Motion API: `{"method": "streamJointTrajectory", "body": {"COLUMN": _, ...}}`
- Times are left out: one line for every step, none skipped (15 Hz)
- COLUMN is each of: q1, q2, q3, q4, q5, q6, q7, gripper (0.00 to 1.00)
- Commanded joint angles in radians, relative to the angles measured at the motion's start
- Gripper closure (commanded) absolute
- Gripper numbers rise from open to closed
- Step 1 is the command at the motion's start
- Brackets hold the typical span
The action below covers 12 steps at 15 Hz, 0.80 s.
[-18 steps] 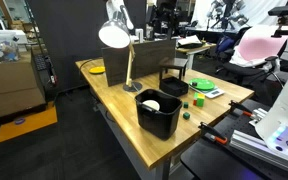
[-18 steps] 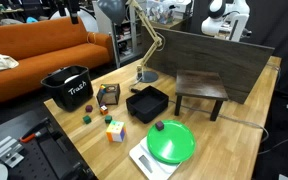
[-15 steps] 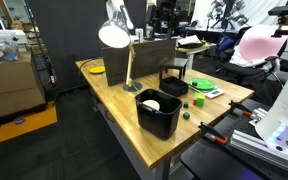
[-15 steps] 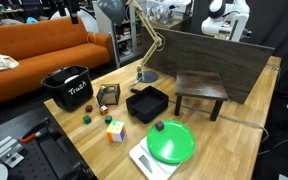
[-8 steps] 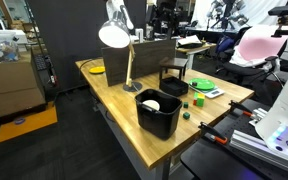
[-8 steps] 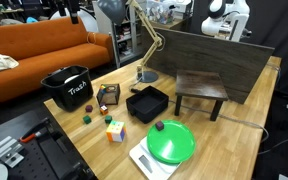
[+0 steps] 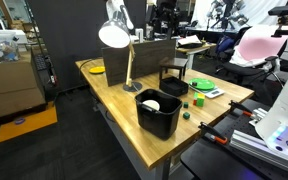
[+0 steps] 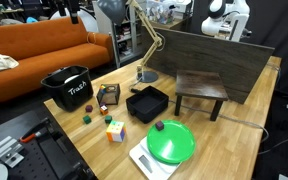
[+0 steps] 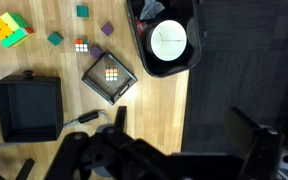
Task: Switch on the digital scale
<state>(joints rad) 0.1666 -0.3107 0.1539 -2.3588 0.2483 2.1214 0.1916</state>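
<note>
First, carry the pincer (image 9: 164, 158) over to the digital scale (image 8: 144, 160), which lies at the counter (image 8: 239, 132) edge beneath a green dish (image 8: 170, 142) (only its whitish front strip shows, so I judge the button sits there). Bring the jaws together, then press down gently and squarely. For now the pincer hangs high above the counter edge near the trash bin, jaws spread and empty, and the wrist view misses the scale.

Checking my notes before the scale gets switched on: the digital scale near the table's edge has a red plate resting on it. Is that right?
Not quite. The plate resting on the digital scale is green, not red, as an exterior view shows. The scale does sit near the edge of the table.
</note>
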Motion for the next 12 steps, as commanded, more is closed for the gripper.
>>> {"method": "streamJointTrajectory", "body": {"q1": -0.004, "q2": 0.000, "q3": 0.004, "q4": 0.001, "q5": 0.001, "q6": -0.002, "q7": -0.001, "gripper": 0.00}}
{"method": "streamJointTrajectory", "body": {"q1": -0.004, "q2": 0.000, "q3": 0.004, "q4": 0.001, "q5": 0.001, "q6": -0.002, "q7": -0.001, "gripper": 0.00}}
{"method": "streamJointTrajectory", "body": {"q1": -0.004, "q2": 0.000, "q3": 0.004, "q4": 0.001, "q5": 0.001, "q6": -0.002, "q7": -0.001, "gripper": 0.00}}
{"method": "streamJointTrajectory", "body": {"q1": -0.004, "q2": 0.000, "q3": 0.004, "q4": 0.001, "q5": 0.001, "q6": -0.002, "q7": -0.001, "gripper": 0.00}}
{"method": "streamJointTrajectory", "body": {"q1": -0.004, "q2": 0.000, "q3": 0.004, "q4": 0.002, "q5": 0.001, "q6": -0.002, "q7": -0.001, "gripper": 0.00}}
{"method": "streamJointTrajectory", "body": {"q1": -0.004, "q2": 0.000, "q3": 0.004, "q4": 0.002, "q5": 0.001, "q6": -0.002, "q7": -0.001, "gripper": 0.00}}
{"method": "streamJointTrajectory", "body": {"q1": -0.004, "q2": 0.000, "q3": 0.004, "q4": 0.001, "q5": 0.001, "q6": -0.002, "q7": -0.001, "gripper": 0.00}}
{"method": "streamJointTrajectory", "body": {"q1": -0.004, "q2": 0.000, "q3": 0.004, "q4": 0.002, "q5": 0.001, "q6": -0.002, "q7": -0.001, "gripper": 0.00}}
{"method": "streamJointTrajectory", "body": {"q1": -0.004, "q2": 0.000, "q3": 0.004, "q4": 0.002, "q5": 0.001, "q6": -0.002, "q7": -0.001, "gripper": 0.00}}
{"method": "streamJointTrajectory", "body": {"q1": -0.004, "q2": 0.000, "q3": 0.004, "q4": 0.002, "q5": 0.001, "q6": -0.002, "q7": -0.001, "gripper": 0.00}}
{"method": "streamJointTrajectory", "body": {"q1": -0.014, "q2": 0.003, "q3": 0.005, "q4": 0.000, "q5": -0.016, "q6": 0.002, "q7": 0.016, "gripper": 0.00}}
{"method": "streamJointTrajectory", "body": {"q1": -0.025, "q2": 0.006, "q3": 0.007, "q4": -0.006, "q5": -0.045, "q6": 0.013, "q7": 0.028, "gripper": 0.00}}
